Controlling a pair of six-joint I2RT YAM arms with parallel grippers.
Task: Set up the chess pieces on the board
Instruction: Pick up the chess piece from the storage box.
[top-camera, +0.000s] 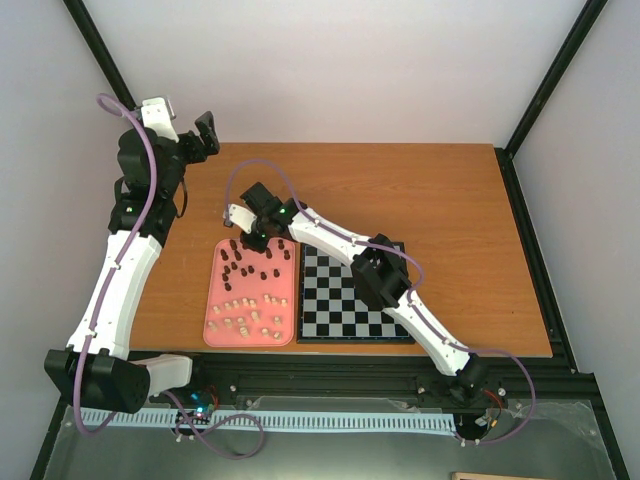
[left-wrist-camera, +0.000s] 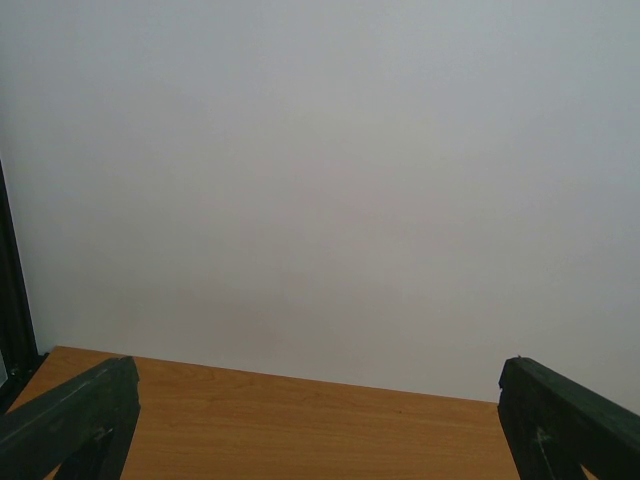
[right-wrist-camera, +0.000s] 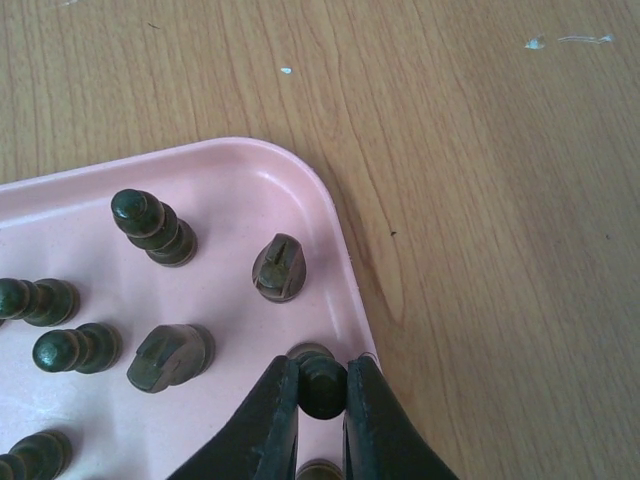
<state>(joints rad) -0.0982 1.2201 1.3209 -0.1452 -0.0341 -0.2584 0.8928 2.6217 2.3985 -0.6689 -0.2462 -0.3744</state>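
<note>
One per trip: pinching dark chess piece (right-wrist-camera: 316, 358) in right gripper (right-wrist-camera: 322, 374) at pink tray (right-wrist-camera: 200, 160) corner, presumably for carrying to board (top-camera: 355, 300) alongside. Holding left gripper (top-camera: 207, 135) spread wide, far off, for clearance.

Top external: high, near side, looking down on the whole table (top-camera: 430, 190). Left wrist: raised, level, facing the far wall (left-wrist-camera: 320, 150). Right wrist: very close above the pink tray (right-wrist-camera: 230, 170) corner and chess pieces (right-wrist-camera: 155, 228), shared with top external.

White arms (top-camera: 120, 285) with black joints (top-camera: 378, 275), purple cables (top-camera: 151, 185).
</note>
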